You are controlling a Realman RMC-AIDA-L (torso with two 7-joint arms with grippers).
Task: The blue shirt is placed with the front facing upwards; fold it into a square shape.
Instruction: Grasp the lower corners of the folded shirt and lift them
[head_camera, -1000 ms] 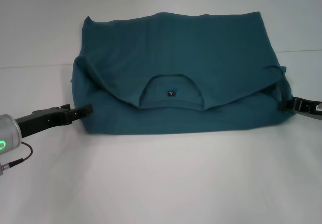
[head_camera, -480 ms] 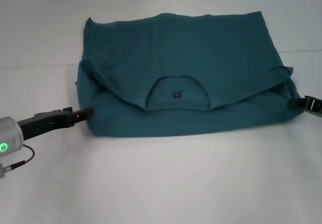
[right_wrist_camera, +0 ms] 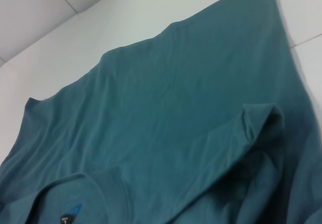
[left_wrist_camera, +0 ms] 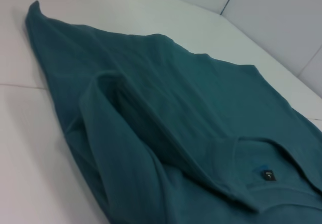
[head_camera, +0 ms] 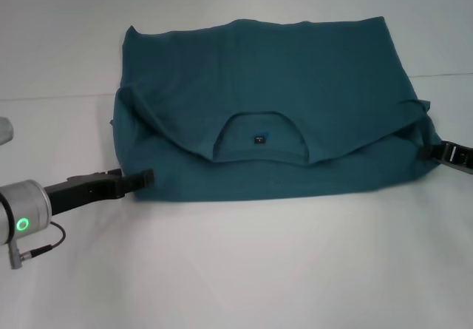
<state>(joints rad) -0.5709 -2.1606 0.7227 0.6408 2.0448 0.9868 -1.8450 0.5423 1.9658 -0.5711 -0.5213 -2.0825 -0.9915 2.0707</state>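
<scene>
Head view: the blue shirt (head_camera: 266,107) lies folded on the white table (head_camera: 244,270), spread across the middle and far part of the surface; its plain side faces up, no print shows
Shirt fold: the near part is doubled back over itself, so the neck opening (head_camera: 260,138) sits in the middle of the top layer with the small black label (head_camera: 259,140) inside it; the folded flap runs in a shallow V from both sides down to the collar
Shirt edges: far edge wavy, with a small peak at the far left corner; near edge fairly straight; the right side bunches into a small ridge
Left claw (head_camera: 145,177): low over the table at the shirt's near left corner, its dark tip touching or just short of the cloth; I cannot tell whether it is wide or narrow
Right claw (head_camera: 436,152): at the right edge of the picture, against the shirt's right side, mostly cut off; whether it holds cloth I cannot tell
Open room: a wide bare stretch of table in front of the shirt; a bare strip to the left of it; a narrower band behind the far edge
Left wrist view: the shirt's (left_wrist_camera: 166,133) rolled left fold runs toward the collar and label (left_wrist_camera: 268,174)
Right wrist view: the shirt (right_wrist_camera: 151,128) fills most of it; its bunched ridge stands up near the camera
</scene>
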